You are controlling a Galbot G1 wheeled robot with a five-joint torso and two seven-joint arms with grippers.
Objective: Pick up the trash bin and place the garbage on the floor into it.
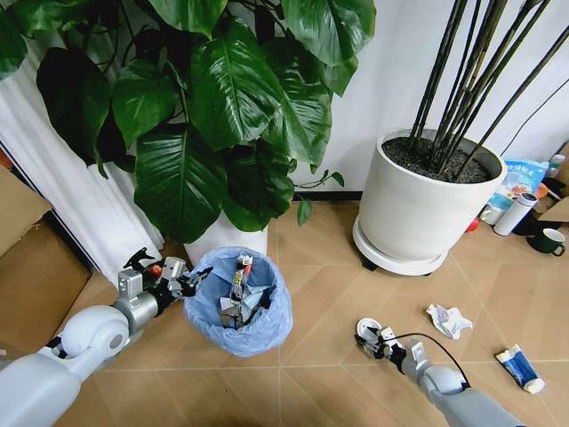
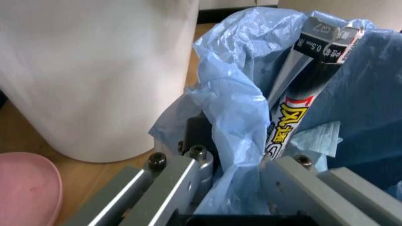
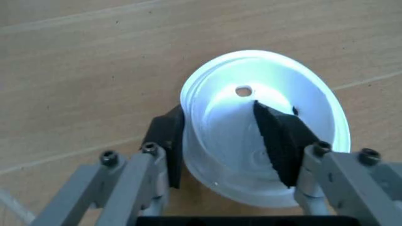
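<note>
In the lower middle of the head view we see the small round trash bin lined with a puffy light-blue plastic bag [image 1: 238, 302], standing on the light tan chevron-plank wooden floor [image 1: 320, 267] just in front of the white pot of the broad-leaved green plant [image 1: 227, 236]. The left pincer [image 1: 191, 283] reaches in from the lower left and meets the bin's left rim. In the left wrist view its fingers [image 2: 188, 176] straddle the bag-covered rim, one outside and one inside, pinching the rim between them. A long dark printed wrapper with red and white lettering [image 2: 295, 108] stands upright inside the bin, close to the inner finger.

At the lower right of centre in the head view we find the right pincer [image 1: 367, 336] down at the floor, well apart from the bin. In the right wrist view its two black pads [image 3: 276, 141] are closing on the white round plastic lid [image 3: 264, 127], one pad outside the lid's edge and the other inside its hollow, so the lid's wall is between them. The lid sits tilted against the planks.

Further right on the floor lie a crumpled white paper wad [image 1: 448, 320] and, nearer the lower right corner, a blue-white packet [image 1: 519, 368], both apart from the right pincer. Behind them stands the large white round pot holding dark bare stems [image 1: 427, 209].
</note>
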